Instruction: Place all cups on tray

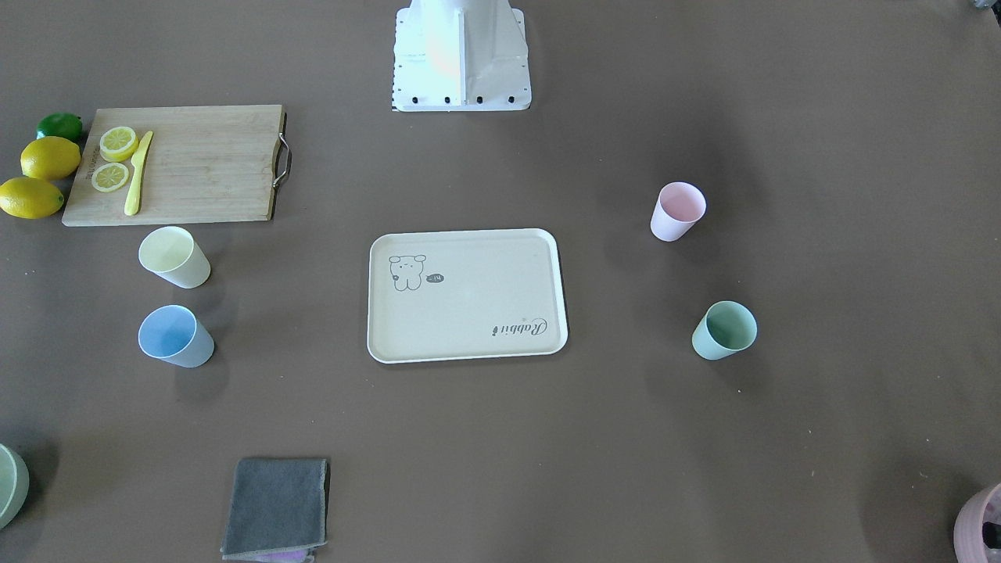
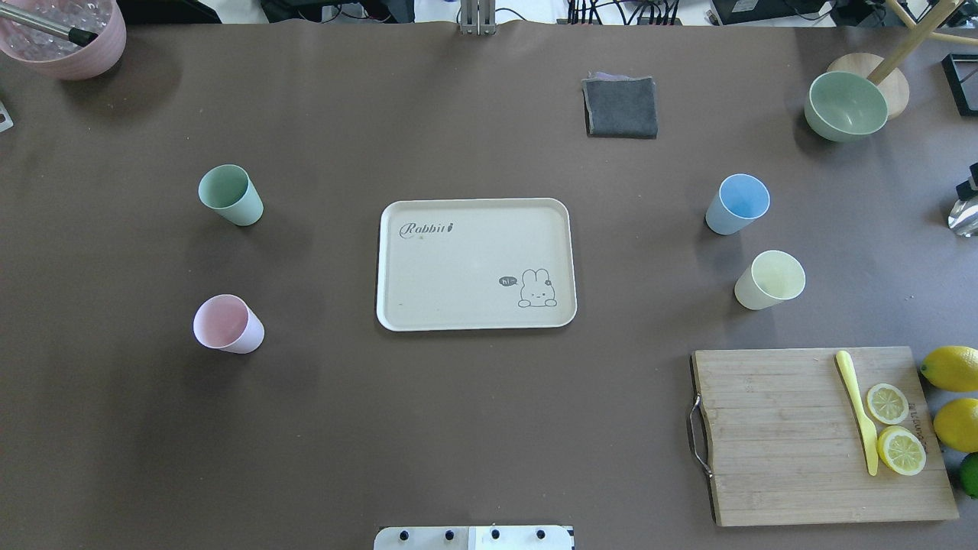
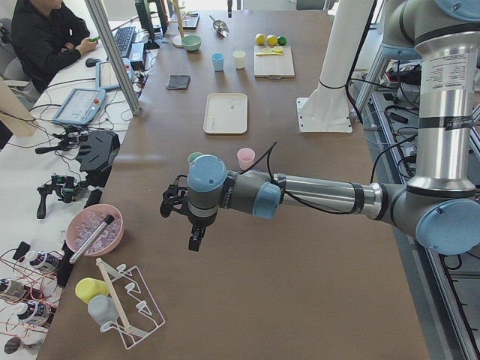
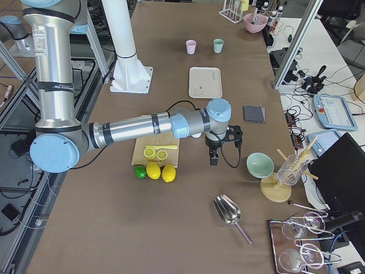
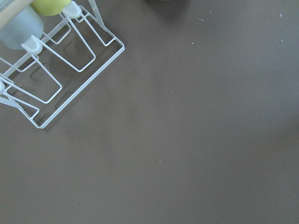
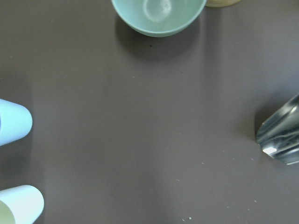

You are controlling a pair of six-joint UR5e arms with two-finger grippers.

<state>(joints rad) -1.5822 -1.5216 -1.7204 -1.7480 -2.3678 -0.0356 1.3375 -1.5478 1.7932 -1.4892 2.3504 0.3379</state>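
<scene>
Four small matte pastel cups [image 2: 230, 195] stand clear of the flat cream rectangular tray [image 2: 458, 267], two left of it, two right. Probably light, rigid: pinch the rim wall. Left gripper [image 3: 196, 238], right gripper [image 4: 213, 157]: fully open

Wooden board [image 2: 810, 435] nr table corner, metal handle on one short edge. On it: yellow knife [image 2: 857, 409] w/ 2 lemon slices [image 2: 887, 403] just beside it. Off the board's other short edge: 2 whole lemons [image 2: 951, 368] + a lime [image 2: 970, 475], in a row. Grey cloth [image 2: 620, 106] folded, flat on table. Green bowl [image 2: 846, 105] upright, just beside a round wood stand [image 2: 895, 85] w/ a stick. Metal scoop [image 4: 231, 214] lies nr the bowl. Pink pot [image 2: 65, 34] at opposite end, clear bits + a tool inside. White wire rack [image 5: 56, 70] nr that pot, a yellow & a grey piece on it. Person [image 3: 41, 37] seated at side desk.
</scene>
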